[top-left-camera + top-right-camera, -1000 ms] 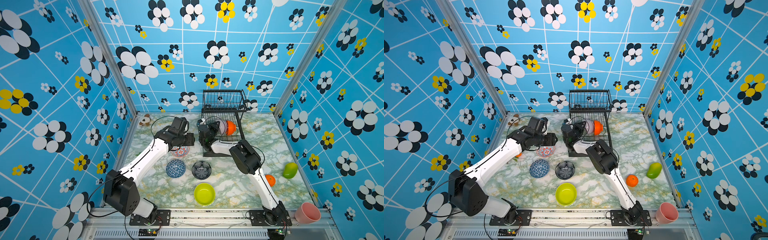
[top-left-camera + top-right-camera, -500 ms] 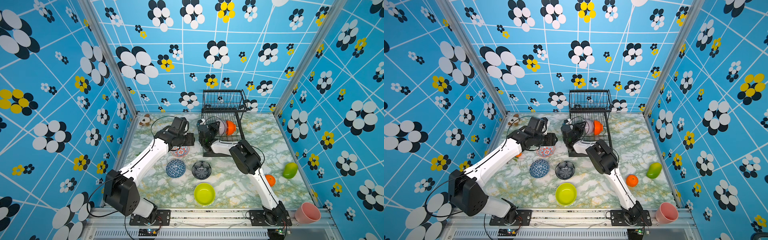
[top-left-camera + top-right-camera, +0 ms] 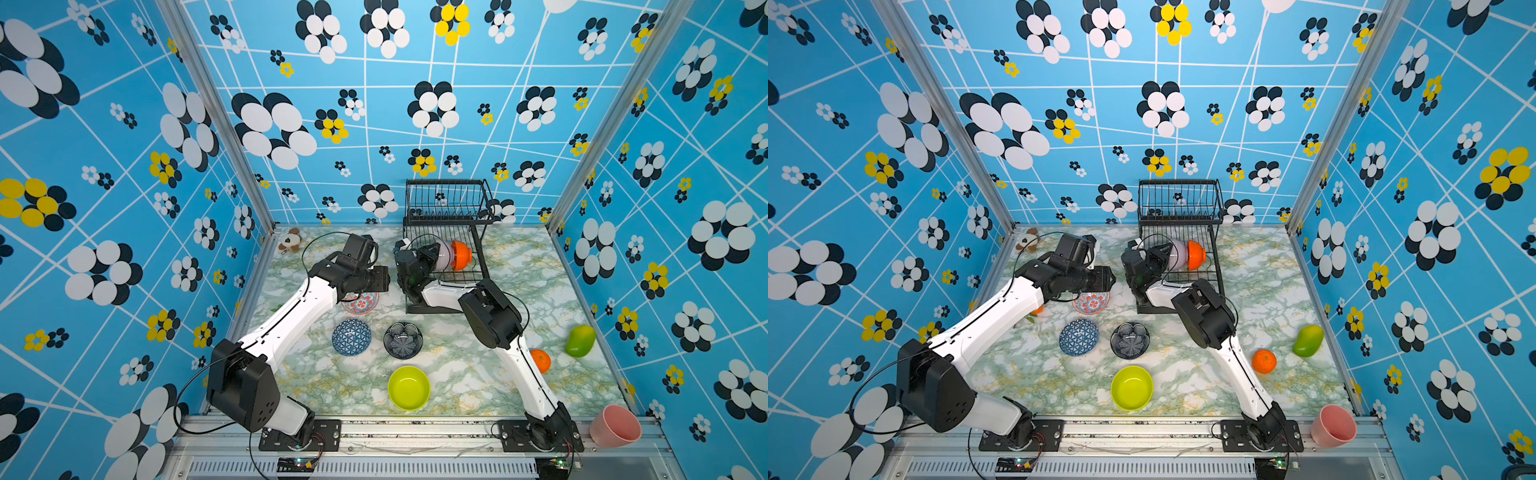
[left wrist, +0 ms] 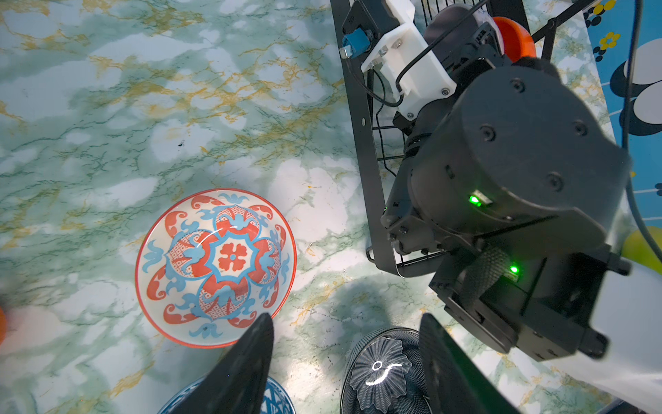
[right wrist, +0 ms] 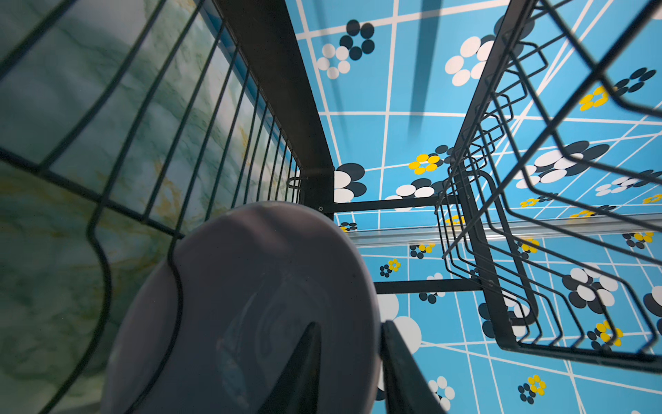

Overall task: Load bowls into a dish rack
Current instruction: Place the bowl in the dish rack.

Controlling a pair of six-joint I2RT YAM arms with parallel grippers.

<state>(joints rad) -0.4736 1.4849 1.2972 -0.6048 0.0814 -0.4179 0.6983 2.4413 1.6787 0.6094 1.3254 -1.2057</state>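
— Entry one, the lilac bowl (image 3: pixel 444 255): where is it?
— In the dish rack (image 3: pixel 449 199), on the lower tray. It stands on edge just beside the orange bowl (image 3: pixel 462 254), which also stands on edge there.
— Right gripper (image 5: pixel 350 326)?
— It sits astride the lilac bowl's rim, one finger inside the bowl and one outside. The jaws are a little apart. Whether they press on the rim cannot be told.
— Left gripper (image 4: pixel 345 319)?
— Its jaws are spread wide with nothing between them. It hangs over the table (image 4: pixel 107 125) off the rack's front left corner.
— Nearest bowl to it?
— The red-and-blue flowered bowl (image 4: pixel 216 267). It sits upright on the table, below and to one side of the fingers, not held.
— Other bowls outside the rack?
— Three, all upright on the table in front of the rack. The blue patterned bowl (image 3: pixel 351 336) and the black bowl (image 3: pixel 403 340) sit side by side near it. The green bowl (image 3: pixel 409 387) is farther out, well apart from both grippers.
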